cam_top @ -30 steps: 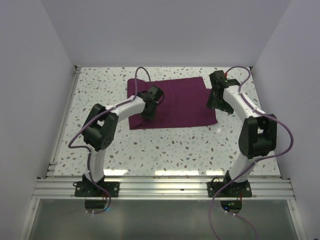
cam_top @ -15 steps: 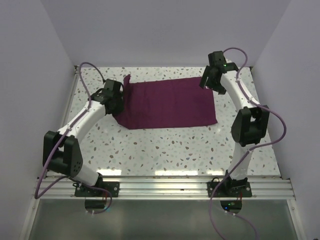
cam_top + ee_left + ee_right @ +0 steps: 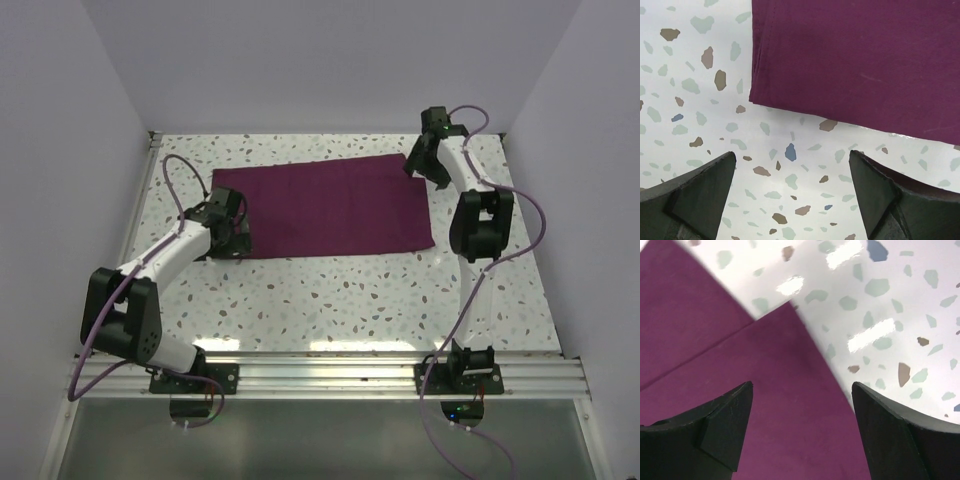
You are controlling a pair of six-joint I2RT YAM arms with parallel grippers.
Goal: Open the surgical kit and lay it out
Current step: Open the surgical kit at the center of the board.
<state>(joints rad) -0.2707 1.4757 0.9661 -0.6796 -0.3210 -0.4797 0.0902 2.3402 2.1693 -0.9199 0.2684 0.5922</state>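
The surgical kit shows only as its dark purple cloth wrap (image 3: 330, 205), lying flat across the far half of the speckled table (image 3: 330, 290). My left gripper (image 3: 234, 238) hangs open at the cloth's near-left corner. In the left wrist view the gripper (image 3: 792, 155) stands over bare table, with the cloth (image 3: 855, 60) just beyond its fingertips and not touched. My right gripper (image 3: 421, 163) is open above the cloth's far-right corner. In the right wrist view the gripper (image 3: 802, 385) has purple cloth (image 3: 740, 385) under the gap, and a fold line runs across the fabric at the left. Both grippers hold nothing.
White walls (image 3: 80, 150) close in the table on the left, back and right. An aluminium rail (image 3: 330, 378) runs along the near edge by the arm bases. Purple cables (image 3: 185, 185) loop beside both arms.
My left gripper carried a fold of cloth leftward, opened and let go; the cloth now lies wider and flat. My right gripper moved from the cloth's right edge to its far-right corner.
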